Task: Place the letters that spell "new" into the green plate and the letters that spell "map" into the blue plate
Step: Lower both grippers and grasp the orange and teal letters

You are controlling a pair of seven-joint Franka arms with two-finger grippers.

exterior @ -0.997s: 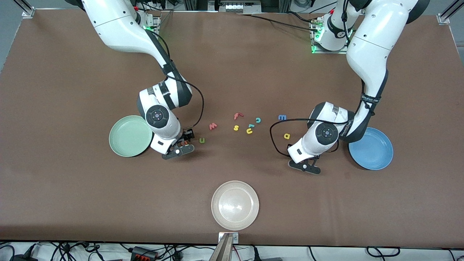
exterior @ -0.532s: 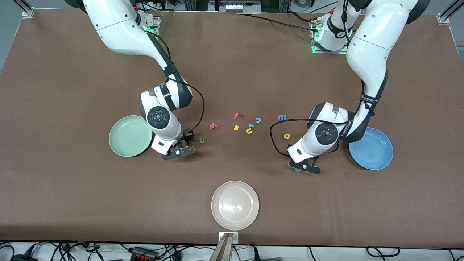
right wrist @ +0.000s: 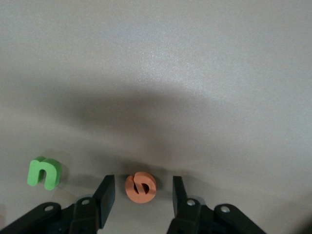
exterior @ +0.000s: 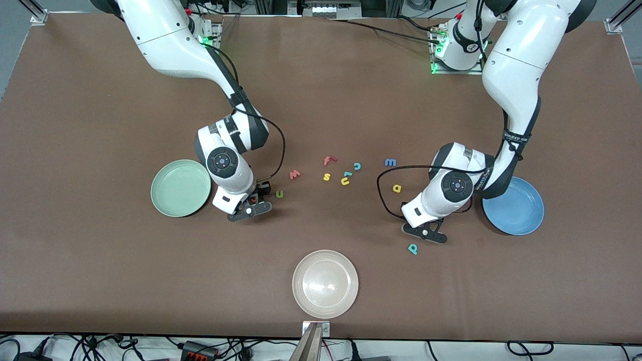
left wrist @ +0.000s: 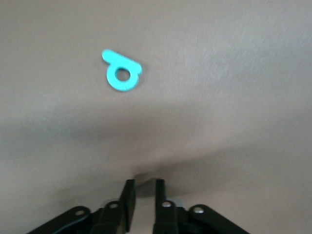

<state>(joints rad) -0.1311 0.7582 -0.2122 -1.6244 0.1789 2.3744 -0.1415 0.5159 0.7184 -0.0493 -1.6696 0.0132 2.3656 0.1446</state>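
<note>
My right gripper (right wrist: 142,179) is down at the table beside the green plate (exterior: 175,190), open, with the orange "e" (right wrist: 141,187) lying flat between its fingers and a gap on each side. The green "n" (right wrist: 44,173) lies just beside it, and the pink "w" (exterior: 294,174) a little farther from the camera. My left gripper (left wrist: 144,182) hovers low by the blue plate (exterior: 519,208), its fingers only narrowly apart with nothing between them. The teal "p" (exterior: 412,248) lies loose on the table, nearer the camera than that gripper. The yellow "a" (exterior: 396,188) and blue "m" (exterior: 390,162) lie toward the table's middle.
A red "f" (exterior: 328,160), yellow "s" (exterior: 326,176), yellow "u" (exterior: 345,181) and teal "c" (exterior: 357,166) are clustered mid-table. A whitish-beige plate (exterior: 325,284) stands near the front edge. Both plates hold nothing.
The teal "p" has slipped out from under the left gripper and now lies nearer the camera. The right gripper's fingers have narrowed around the "e".
</note>
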